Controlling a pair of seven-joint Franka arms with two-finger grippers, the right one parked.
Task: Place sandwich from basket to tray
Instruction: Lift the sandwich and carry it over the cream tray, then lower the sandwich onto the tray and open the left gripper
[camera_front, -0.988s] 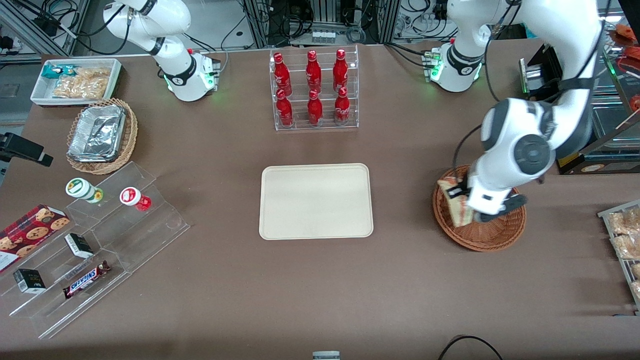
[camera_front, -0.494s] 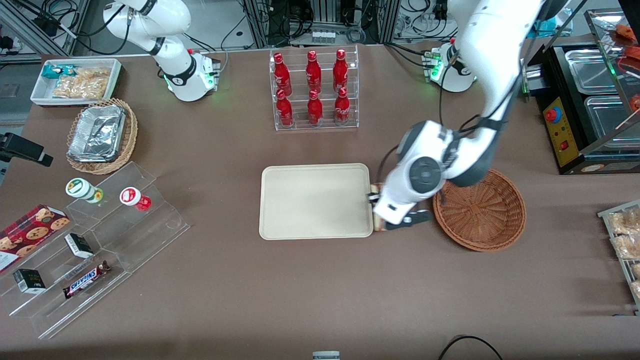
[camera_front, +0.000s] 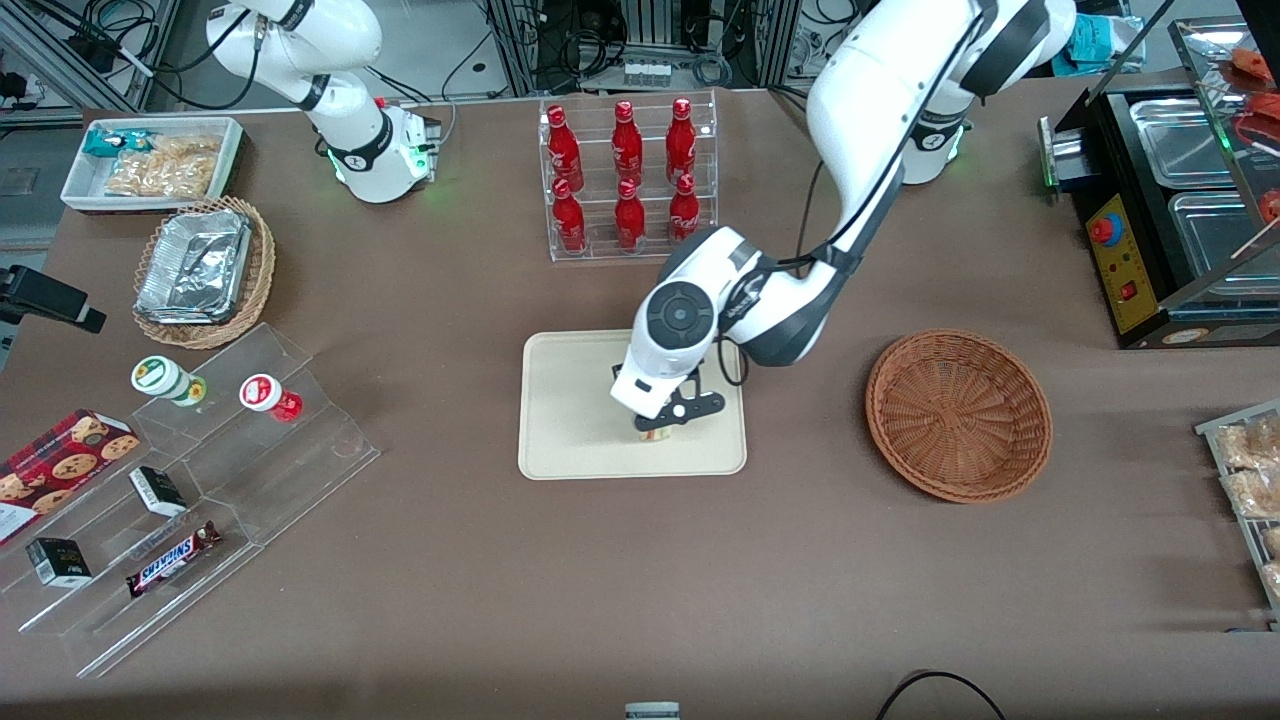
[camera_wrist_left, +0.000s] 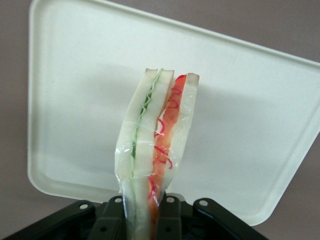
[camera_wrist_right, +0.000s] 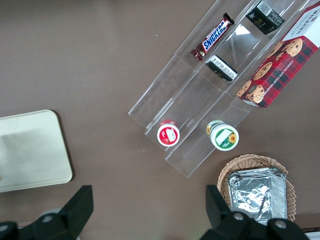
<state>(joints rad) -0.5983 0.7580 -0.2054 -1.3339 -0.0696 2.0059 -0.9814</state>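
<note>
Now my fingers (camera_front: 664, 428) are pinched tight on the sandwich (camera_wrist_left: 155, 150), which a second ago sat in the basket (camera_front: 958, 415) and half a second ago hung just at the rim of the tray (camera_front: 570, 400); it now hangs over the tray itself, toward the 4 o'clock part of it as the front camera sees it. From my wrist camera the wedge stands upright between the fingers, green filling on one side and red on the other, with the cream tray floor filling the view beneath it. I cannot tell whether its lower edge touches the tray or floats just above. The basket, out at 3 o'clock from the tray on the brown worktop (camera_front: 640, 580), now lies bare. So the carry looks all but done: I judge that what remains is to lower until the bread rests, spread the fingers and lift away. Released upright, the wedge may tip onto its flat face, which would do no harm here
</note>
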